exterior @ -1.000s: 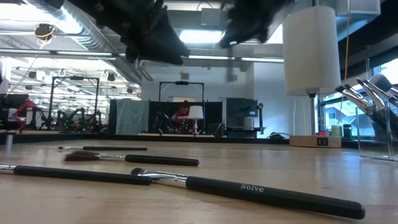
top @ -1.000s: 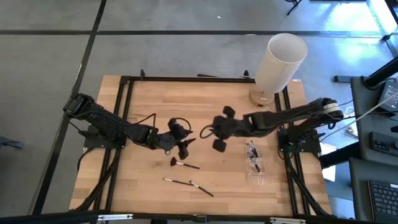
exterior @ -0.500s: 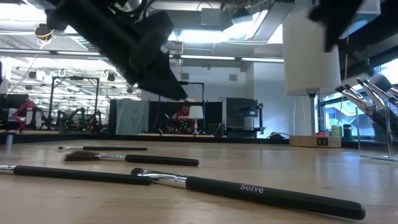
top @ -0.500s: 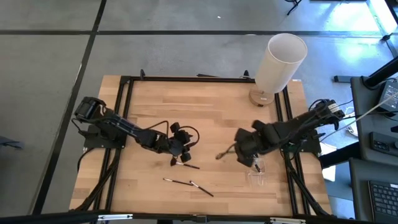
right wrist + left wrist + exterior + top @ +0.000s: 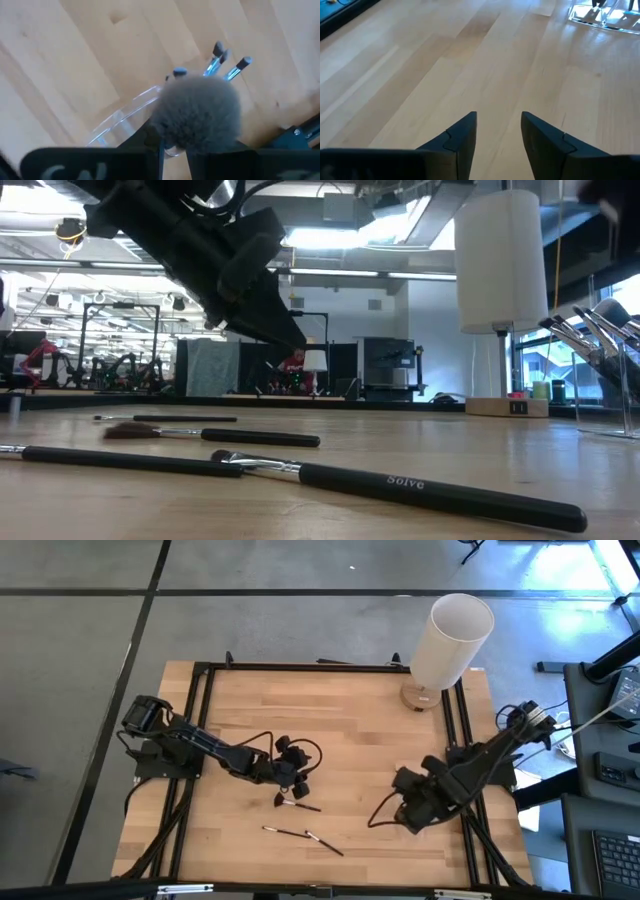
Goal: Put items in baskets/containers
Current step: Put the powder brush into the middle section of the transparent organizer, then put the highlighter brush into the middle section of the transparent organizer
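Observation:
My right gripper (image 5: 412, 808) is shut on a makeup brush with a fluffy grey head (image 5: 197, 112). It points down over the clear box (image 5: 125, 122), which holds a few brushes with dark tips (image 5: 243, 62); in the high view the gripper hides the box. My left gripper (image 5: 290, 783) stands open, low over the wood (image 5: 497, 125), just on the far side of a black-handled brush with a reddish head (image 5: 297, 804). Two more thin brushes (image 5: 283, 831) (image 5: 325, 843) lie flat nearer the front edge. The left wrist view shows the box (image 5: 600, 15) far off. My right gripper pinches the brush between its two fingers (image 5: 150, 145), right behind the bristle head's base (image 5: 175, 142). The head sticks out past the fingertips and points down, clear above the box. The gripper hides the handle.
A tall white cylinder (image 5: 455, 640) on a round wooden base stands at the far right corner. In the low view several brushes lie across the near wood, among them one marked Solve (image 5: 400, 485) and one with a reddish head (image 5: 210, 436). A black frame edges the table.
My right gripper has swung from the table's middle toward the right and near edges with the brush, tipping from a slant until it points down over the clear box. My left gripper has sunk toward the table, close to the reddish-headed brush.

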